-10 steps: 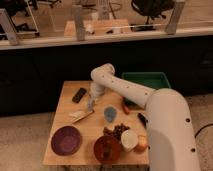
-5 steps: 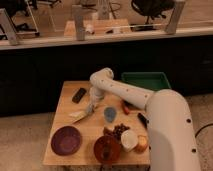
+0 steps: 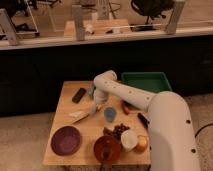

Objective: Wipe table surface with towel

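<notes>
The table surface (image 3: 67, 107) is a light wood top crowded with dishes. The pale towel (image 3: 79, 115) lies on it left of centre, spread toward the front left. My white arm reaches in from the lower right, bends over the back of the table and comes down. My gripper (image 3: 94, 108) sits low at the towel's right end, touching or just above the cloth. The wrist hides the point where they meet.
A dark green tray (image 3: 146, 82) stands at the back right. A dark flat object (image 3: 79, 95) and a teal block (image 3: 91, 90) lie behind the gripper. A blue cup (image 3: 110, 114) stands just right of it. In front are a purple bowl (image 3: 66, 140), a brown bowl (image 3: 106, 149) and a white cup (image 3: 129, 140).
The gripper has shifted only slightly over the towel's right end. The towel lies in about the same place.
</notes>
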Available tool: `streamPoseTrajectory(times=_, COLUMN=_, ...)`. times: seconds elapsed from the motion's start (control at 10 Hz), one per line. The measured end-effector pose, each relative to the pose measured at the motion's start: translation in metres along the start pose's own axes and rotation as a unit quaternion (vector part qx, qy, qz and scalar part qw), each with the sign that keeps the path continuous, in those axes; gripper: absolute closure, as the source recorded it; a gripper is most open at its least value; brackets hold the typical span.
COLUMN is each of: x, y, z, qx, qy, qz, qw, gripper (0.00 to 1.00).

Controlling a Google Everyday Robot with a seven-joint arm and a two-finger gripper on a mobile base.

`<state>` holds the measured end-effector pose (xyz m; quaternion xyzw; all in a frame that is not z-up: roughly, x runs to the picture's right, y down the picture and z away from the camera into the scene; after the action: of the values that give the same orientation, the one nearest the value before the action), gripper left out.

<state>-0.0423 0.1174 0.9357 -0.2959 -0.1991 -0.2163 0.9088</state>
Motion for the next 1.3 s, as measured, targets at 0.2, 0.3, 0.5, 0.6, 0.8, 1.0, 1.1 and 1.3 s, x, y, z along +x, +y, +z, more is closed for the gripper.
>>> streamPoseTrajectory(times=0.2, x=0.009, y=0.009, z=-0.002, qx=-0.002, qy=-0.002, qz=0.013, qw=0.9999, gripper=0.87)
streamPoseTrajectory(times=0.3, x=0.016, y=0.014, z=-0.005, qx=-0.003, qy=-0.002, qz=0.02, qw=0.9998, gripper=0.87)
streamPoseTrajectory(times=0.5, x=0.028, y=0.024, z=-0.008, qx=-0.005, qy=0.0, qz=0.031, qw=0.9995, gripper=0.87)
streamPoseTrajectory(times=0.6, x=0.03, y=0.027, z=-0.008, qx=-0.008, qy=-0.001, qz=0.036, qw=0.9993, gripper=0.87)
streamPoseTrajectory(times=0.8, x=0.036, y=0.028, z=-0.006, qx=-0.011, qy=-0.001, qz=0.044, qw=0.999, gripper=0.87)
streamPoseTrajectory(times=1.0, x=0.037, y=0.029, z=-0.007, qx=-0.011, qy=0.0, qz=0.045, qw=0.9989, gripper=0.87)
streamPoseTrajectory(times=1.1, x=0.038, y=0.029, z=-0.007, qx=-0.012, qy=0.0, qz=0.045, qw=0.9989, gripper=0.87)
streamPoseTrajectory(times=1.3, x=0.038, y=0.029, z=-0.007, qx=-0.012, qy=0.001, qz=0.045, qw=0.9989, gripper=0.87)
